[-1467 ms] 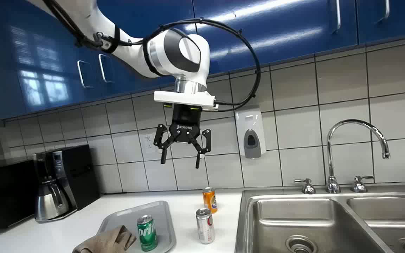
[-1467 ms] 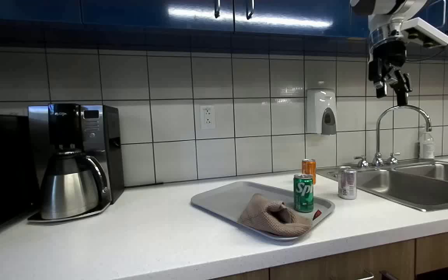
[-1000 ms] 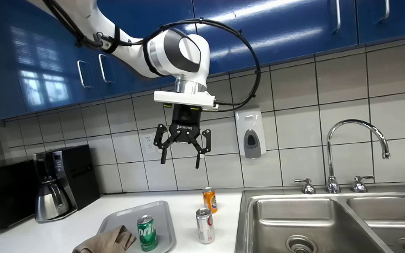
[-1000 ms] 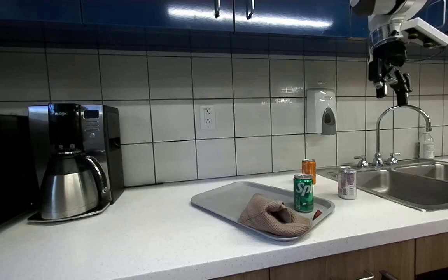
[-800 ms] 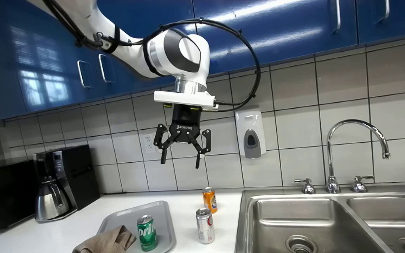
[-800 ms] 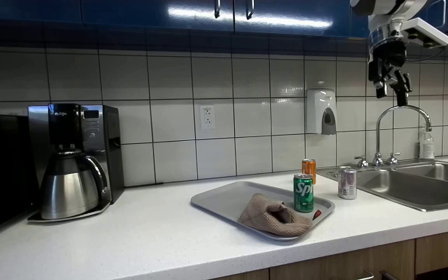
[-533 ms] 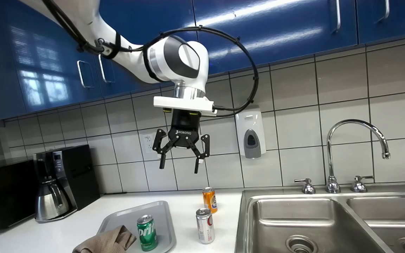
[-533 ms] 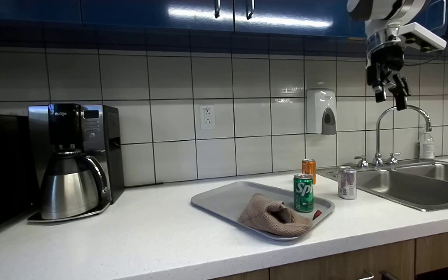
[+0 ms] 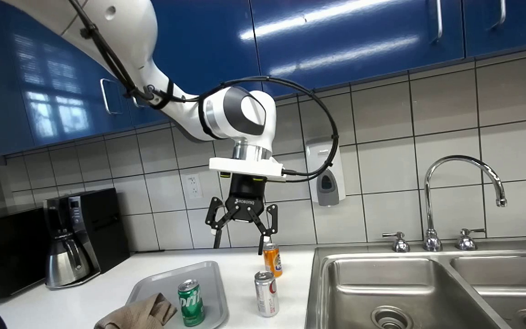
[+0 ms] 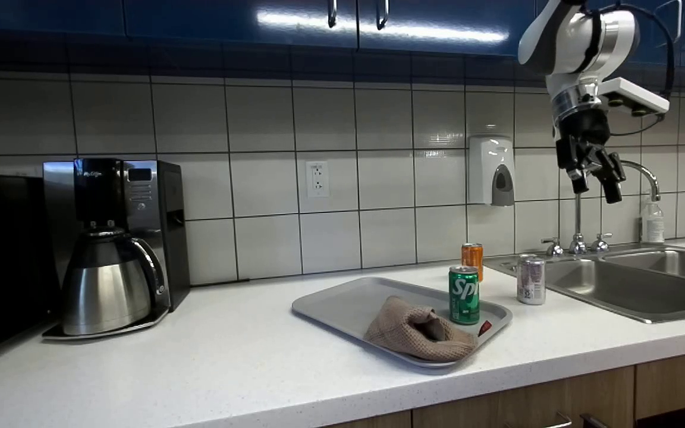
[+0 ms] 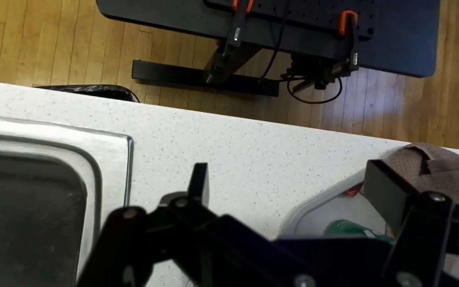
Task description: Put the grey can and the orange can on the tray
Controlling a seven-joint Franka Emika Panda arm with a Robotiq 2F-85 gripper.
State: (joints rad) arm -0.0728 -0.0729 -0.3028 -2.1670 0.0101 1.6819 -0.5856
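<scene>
Hanging above the white countertop, the black two-finger gripper is released, jaws spread wide. The silver-grey metal can and the slim orange metal can stand upright on the countertop between the pale grey rectangular tray and the stainless-steel sink. The tray carries a green metal can and a brown cloth.

Shiny metal grey can, smooth matt tray, rough-textured cloth

Arm: slanting down from above | wrist: bent downward | pincer: pointing down, fingers spread wide
</scene>
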